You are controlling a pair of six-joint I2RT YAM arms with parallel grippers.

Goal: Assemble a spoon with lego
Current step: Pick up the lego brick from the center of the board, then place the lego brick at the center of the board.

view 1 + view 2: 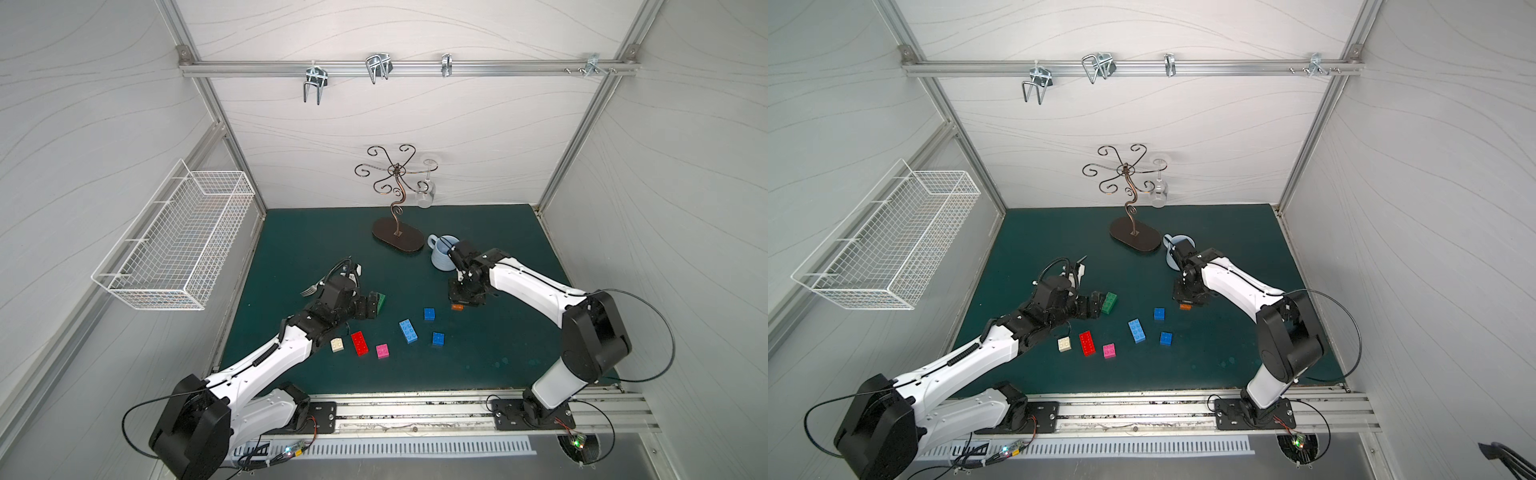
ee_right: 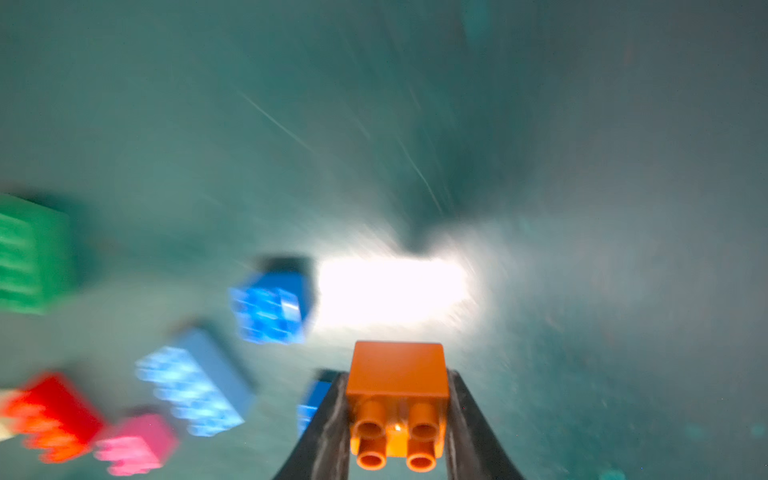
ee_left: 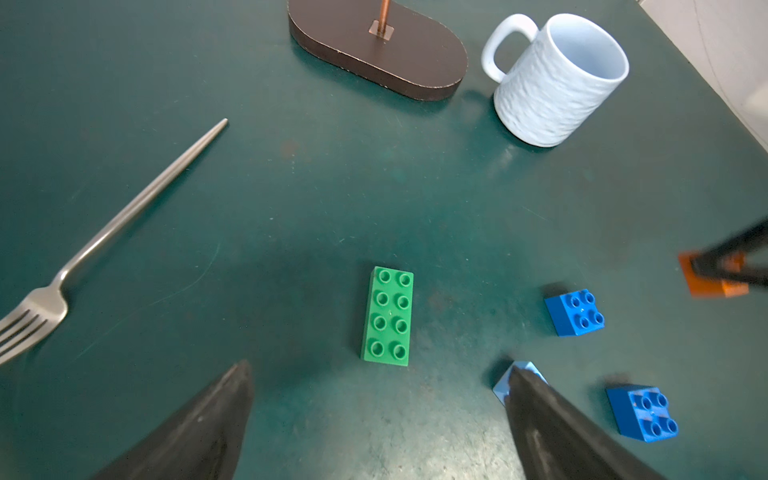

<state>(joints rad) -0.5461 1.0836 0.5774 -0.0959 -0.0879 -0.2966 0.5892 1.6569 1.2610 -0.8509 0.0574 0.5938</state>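
Orange brick [image 2: 397,399] first, right up against the right wrist lens: the right gripper [image 2: 397,376] is clenched on it, a finger pressed to each side, studs toward the camera (everything behind is a smear). From above I can't tell whether it is clear of the mat [image 1: 498,332].

Take the long light blue brick [image 1: 408,331] in mid-mat as the marker. The orange brick is to its right and farther back, with a blue brick [image 1: 429,313] between the two; another blue brick [image 1: 438,338] lies just to its right. To its left run the pink brick [image 1: 382,351], the red brick [image 1: 359,343] and the white brick [image 1: 337,345], each apart from the next. Left and back of it lies the green brick [image 1: 1109,302], flat, studs up, just ahead of the left gripper [image 3: 379,370], whose jaws stand wide with nothing between them. Farther out on that side is the fork [image 3: 104,237]. Well behind the marker stand the mug [image 3: 557,83] and the wire stand [image 3: 415,58]. No two bricks are joined.
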